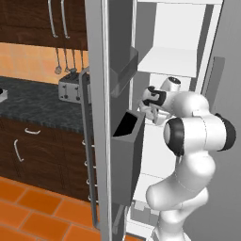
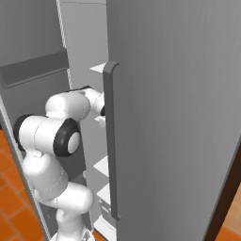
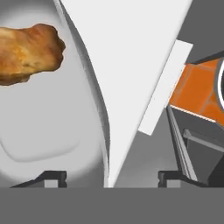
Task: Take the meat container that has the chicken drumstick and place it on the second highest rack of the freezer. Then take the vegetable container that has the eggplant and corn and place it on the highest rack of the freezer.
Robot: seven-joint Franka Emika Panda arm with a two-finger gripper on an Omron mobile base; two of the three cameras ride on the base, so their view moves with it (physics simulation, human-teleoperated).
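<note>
White meat container (image 3: 48,131) w/ drumstick (image 3: 28,52) sits under hand's (image 3: 107,177) left fingertip (image 3: 51,177), jaws wide, gripping nothing.

A home kitchen — dark counter (image 1: 33,101), toaster (image 1: 70,87), hanging utensils (image 1: 66,59), open freezer door (image 1: 101,117).

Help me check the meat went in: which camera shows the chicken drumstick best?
The hand view: the chicken drumstick lies close up in its pale container. In both base views the arm and freezer door cover that spot.
</note>
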